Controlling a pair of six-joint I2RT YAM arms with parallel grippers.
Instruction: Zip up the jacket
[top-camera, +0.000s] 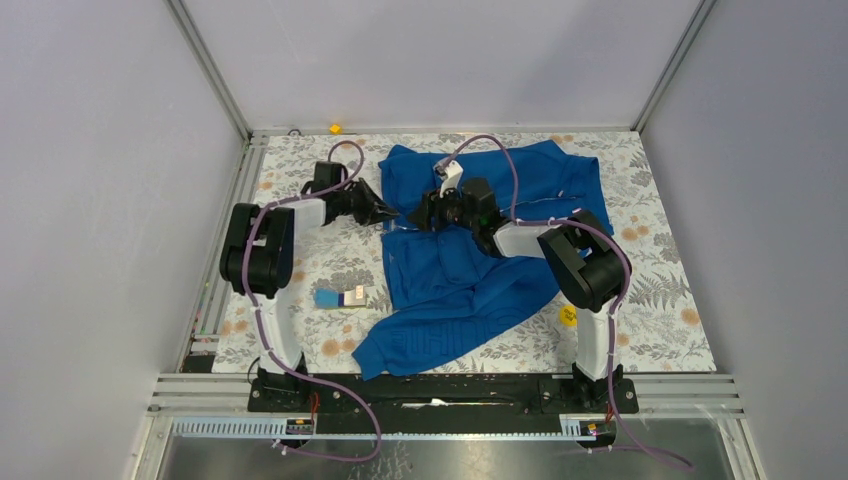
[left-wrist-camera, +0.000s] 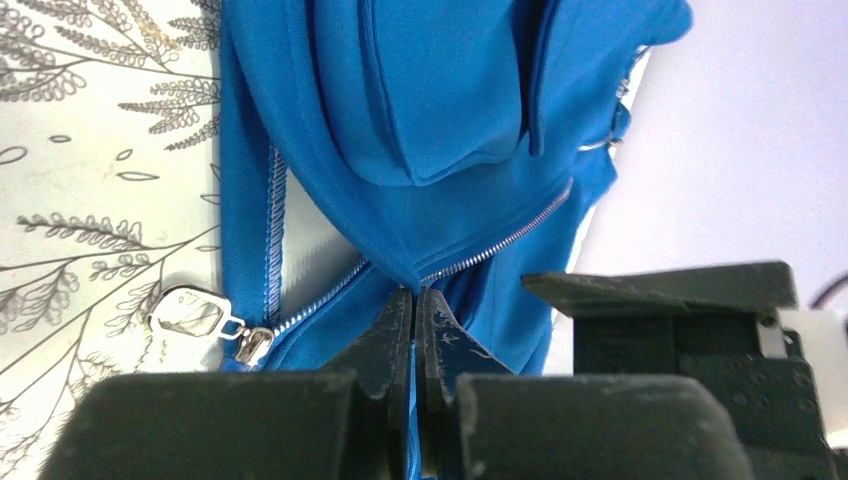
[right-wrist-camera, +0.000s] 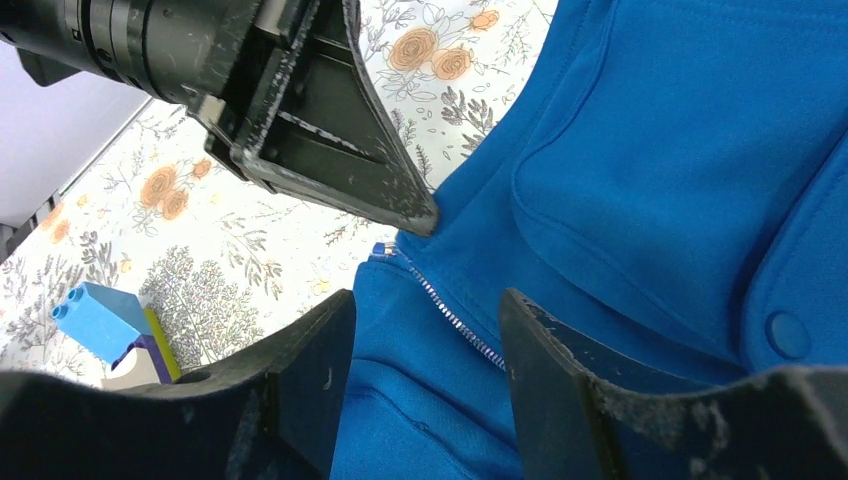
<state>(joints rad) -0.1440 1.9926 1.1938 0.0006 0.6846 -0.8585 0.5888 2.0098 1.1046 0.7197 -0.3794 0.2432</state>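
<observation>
Top view, L to R. Toy blocks, blue + white/purple, sit on the floral cloth at abt 8 o'clock from the middle of the jacket, near its edge but apart.

My left gripper reaches in from 9 o'clock, tips at the jacket's edge. On its wrist cam my fingers are pressed together w/ only a sliver of blue btwn them, so they're pinched on the jacket fabric right at the zipper teeth. The silver pull tab lies on the cloth at 8 o'clock of my tips, outside my grip.

The jacket is spread over the table centre, reaching toward 12, w/ one sleeve trailing to 7 o'clock by the near edge.

My right gripper comes in from 3 o'clock, nose to nose w/ the left one. Its fingers are wide apart, one on each side of the zipper line, gripping nothing. Can't tell if the pads touch the fabric.

A small yellow piece sits at 4 o'clock, just beside the jacket.
</observation>
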